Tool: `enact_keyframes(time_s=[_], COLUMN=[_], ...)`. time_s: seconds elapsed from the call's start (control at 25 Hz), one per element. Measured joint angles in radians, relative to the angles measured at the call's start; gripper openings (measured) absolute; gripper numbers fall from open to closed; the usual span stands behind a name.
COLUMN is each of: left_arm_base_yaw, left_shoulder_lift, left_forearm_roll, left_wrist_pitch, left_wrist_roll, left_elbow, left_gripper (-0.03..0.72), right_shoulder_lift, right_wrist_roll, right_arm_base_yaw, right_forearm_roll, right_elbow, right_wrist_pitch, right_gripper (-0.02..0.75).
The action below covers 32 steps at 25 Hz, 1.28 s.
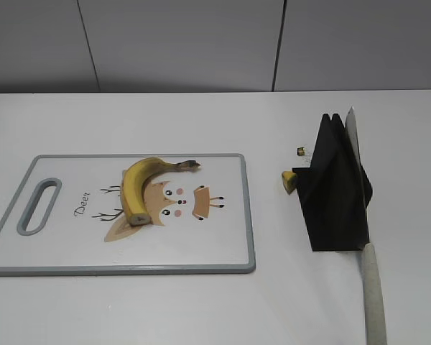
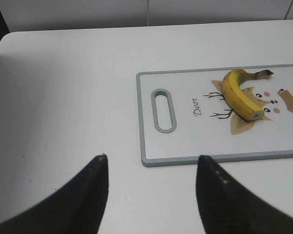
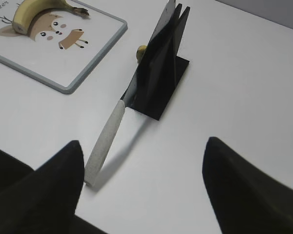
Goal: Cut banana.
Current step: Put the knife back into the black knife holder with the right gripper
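Right claw [image 3: 141, 190] hangs wide open above the bench [image 1: 201, 122], with the knife [image 3: 105, 144] handle right below it, so this looks like the pick-up-the-knife step. Left claw [image 2: 151, 187] is spread open too, holding nothing, hovering just short of the cutting board [image 1: 230, 244]. Banana [image 1: 140, 188] lies curved on the board's deer print, one end already trimmed flat. Next move probably calls for the right claw to drop onto the pale handle and slide the blade out of the black stand [image 1: 335, 190]. A banana chunk [image 1: 287, 180] and a tiny scrap [image 1: 301, 151] sit beside the stand, not really blocking anything.
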Motion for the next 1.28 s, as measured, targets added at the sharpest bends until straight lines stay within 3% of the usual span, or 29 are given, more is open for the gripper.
enact_keyframes(time_s=[0.32,0.56,0.72,1.28], left_arm_base_yaw=[0.0,0.0,0.0,0.002], left_shoulder_lift=[0.0,0.0,0.0,0.0], left_forearm_roll=[0.0,-0.002,-0.002,-0.002], left_wrist_pitch=[-0.001,-0.001,-0.001,-0.002], left_wrist_roll=[0.0,0.0,0.0,0.0], left_elbow=[0.0,0.0,0.0,0.0], left_gripper=[0.553,0.553,0.553,0.553], right_shoulder_lift=[-0.225,-0.234,-0.234,-0.234], right_wrist_roll=[0.0,0.003,0.004,0.004], right_arm_base_yaw=[0.0,0.0,0.0,0.0], right_forearm_roll=[0.007,0.007,0.011,0.035], right_elbow=[0.126,0.132,0.16,0.165], right_wrist_pitch=[0.008,0.045,-0.028,-0.05], right_gripper=[0.571,0.571,0.571,0.571])
